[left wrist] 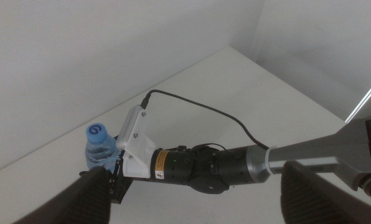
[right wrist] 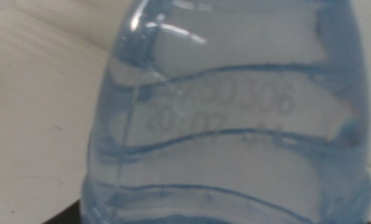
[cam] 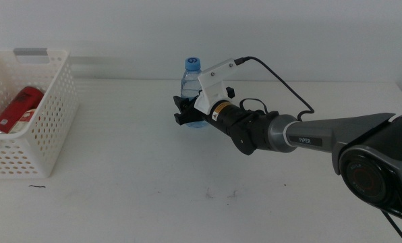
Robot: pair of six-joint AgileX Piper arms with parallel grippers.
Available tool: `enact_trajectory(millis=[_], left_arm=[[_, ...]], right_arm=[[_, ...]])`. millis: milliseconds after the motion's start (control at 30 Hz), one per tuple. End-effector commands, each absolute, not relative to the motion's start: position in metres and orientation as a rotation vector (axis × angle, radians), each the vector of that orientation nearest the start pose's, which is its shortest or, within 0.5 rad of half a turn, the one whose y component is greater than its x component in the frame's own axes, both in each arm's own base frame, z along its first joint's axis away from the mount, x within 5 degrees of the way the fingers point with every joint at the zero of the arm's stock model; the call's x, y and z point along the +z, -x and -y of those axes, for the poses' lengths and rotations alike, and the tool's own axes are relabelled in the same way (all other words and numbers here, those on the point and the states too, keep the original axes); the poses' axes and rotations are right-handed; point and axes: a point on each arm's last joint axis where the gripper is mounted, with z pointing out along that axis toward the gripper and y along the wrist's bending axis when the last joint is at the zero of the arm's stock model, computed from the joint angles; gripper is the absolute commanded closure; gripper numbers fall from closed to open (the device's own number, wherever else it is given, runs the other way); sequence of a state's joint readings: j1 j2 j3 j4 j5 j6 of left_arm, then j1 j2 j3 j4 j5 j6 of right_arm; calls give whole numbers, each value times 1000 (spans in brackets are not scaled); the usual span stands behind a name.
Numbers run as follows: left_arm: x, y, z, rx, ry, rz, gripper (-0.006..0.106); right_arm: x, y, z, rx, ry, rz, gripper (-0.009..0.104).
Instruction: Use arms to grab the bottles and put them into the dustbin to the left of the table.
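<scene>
White tabletop (cam: 133,169) carried the basket (cam: 49,125), a red can (cam: 17,108) lying inside. Well right of the basket, the right end effector (cam: 185,113) gripped the upright water bottle (cam: 191,79). Left end effector's (left wrist: 192,186) jaws stood wide apart above.

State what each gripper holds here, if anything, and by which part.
The right gripper is around the lower body of the water bottle, which stands upright on the table; a firm clamp cannot be confirmed. The left gripper holds nothing, jaws apart.
</scene>
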State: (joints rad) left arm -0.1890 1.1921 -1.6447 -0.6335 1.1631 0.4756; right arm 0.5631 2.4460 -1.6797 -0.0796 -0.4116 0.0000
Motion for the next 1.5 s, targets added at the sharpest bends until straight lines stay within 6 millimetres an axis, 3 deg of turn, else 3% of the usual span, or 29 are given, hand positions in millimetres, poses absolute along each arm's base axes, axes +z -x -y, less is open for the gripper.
enact_trajectory(millis=[0, 67, 200, 400, 567, 700, 900, 1033, 1167, 1467], left_arm=[[510, -187, 86, -602, -713, -1928, 7], [510, -187, 86, -602, -711, -1926, 7], [510, -187, 86, -601, -713, -1925, 7], [510, -187, 86, -602, -711, -1926, 7], [510, -187, 86, -602, -711, -1926, 7], [510, -187, 86, -601, -713, -1925, 7], [511, -187, 86, -601, -709, -1924, 7], [512, -188, 86, -603, -699, -1911, 7], [512, -188, 86, -594, -698, -1913, 7], [512, -189, 85, -586, -688, -1902, 7]], right_arm=[[117, -454, -293, 393, 578, -1725, 57], [118, -453, -293, 410, 558, -1751, 35], [123, -445, -298, 397, 595, -1860, 12], [148, -430, -288, 334, 641, -2061, 9], [185, -402, -262, 355, 555, -2151, 9], [246, -365, -232, 346, 516, -2243, 9], [382, -283, -181, 377, 521, -2119, 9], [429, -236, -151, 374, 542, -2035, 9], [443, -218, -140, 381, 535, -2009, 9], [444, -217, -139, 383, 533, -2003, 9]])
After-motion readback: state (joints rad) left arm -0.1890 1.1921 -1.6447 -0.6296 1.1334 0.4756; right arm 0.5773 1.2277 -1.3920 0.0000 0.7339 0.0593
